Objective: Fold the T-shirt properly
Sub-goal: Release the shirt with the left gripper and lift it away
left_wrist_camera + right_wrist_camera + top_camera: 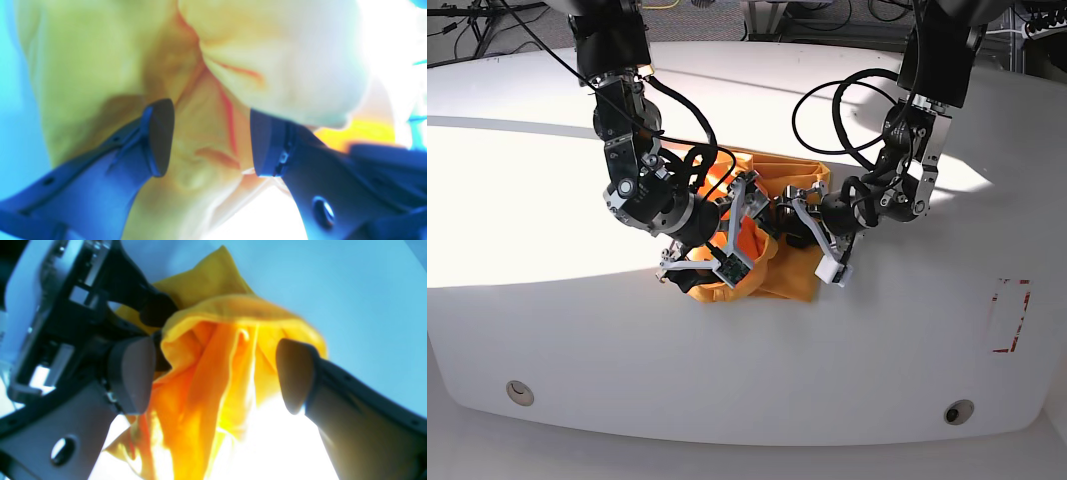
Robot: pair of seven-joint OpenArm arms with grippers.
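The orange-yellow T-shirt (779, 262) lies bunched in a heap at the middle of the white table (547, 200). Both grippers are above the heap, facing each other. My right gripper (717, 240), on the base view's left, stands wide open. In its wrist view, crumpled folds of the T-shirt (213, 366) lie below the fingers (133, 373). My left gripper (799, 225) is also open. Its wrist view shows wrinkled T-shirt cloth (100, 66) behind and between the two fingertips (161, 136), and neither pad presses on it. The drawing and neck tag are hidden.
Black cables (827, 110) loop from both arms above the heap. A red-outlined rectangle (1008, 316) is marked on the table at the right. Two round fittings (519, 392) (958, 411) sit near the front edge. Bright light washes out parts of both wrist views.
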